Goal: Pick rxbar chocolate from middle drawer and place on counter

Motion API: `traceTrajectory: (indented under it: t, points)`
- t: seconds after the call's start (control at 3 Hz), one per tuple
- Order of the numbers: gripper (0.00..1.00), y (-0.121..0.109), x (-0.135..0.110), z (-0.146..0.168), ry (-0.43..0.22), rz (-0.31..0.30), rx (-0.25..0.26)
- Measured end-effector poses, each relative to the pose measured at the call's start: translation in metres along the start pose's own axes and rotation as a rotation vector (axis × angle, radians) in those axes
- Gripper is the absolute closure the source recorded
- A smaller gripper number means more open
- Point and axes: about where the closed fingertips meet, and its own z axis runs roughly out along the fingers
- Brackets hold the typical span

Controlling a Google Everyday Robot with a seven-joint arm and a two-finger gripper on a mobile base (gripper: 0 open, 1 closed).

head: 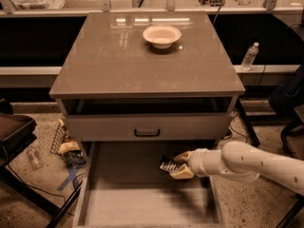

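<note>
Rxbar chocolate: black wrapper, white lettering, over the back right of the open middle drawer. Cannot tell whether it touches the base. Pincer reaches in from the right, clamped on the bar's right end, probably a low sideways approach to pass under the closed drawer front. Bench above; white bowl sits far back, so the near part suits placing.

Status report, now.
End effector over open grey drawer tray, shut on black-wrapped snack bar. White bowl on glossy grey-brown counter, far side.
</note>
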Motion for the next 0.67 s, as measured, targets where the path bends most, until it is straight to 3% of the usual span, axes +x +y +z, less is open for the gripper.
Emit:
traceTrajectory:
  t: [0.33,0.67]
  points:
    - [1.00,0.001,-0.022,-0.058,-0.001,-0.046,-0.102]
    - [1.00,0.037,-0.062,-0.132,-0.005,-0.097,-0.208]
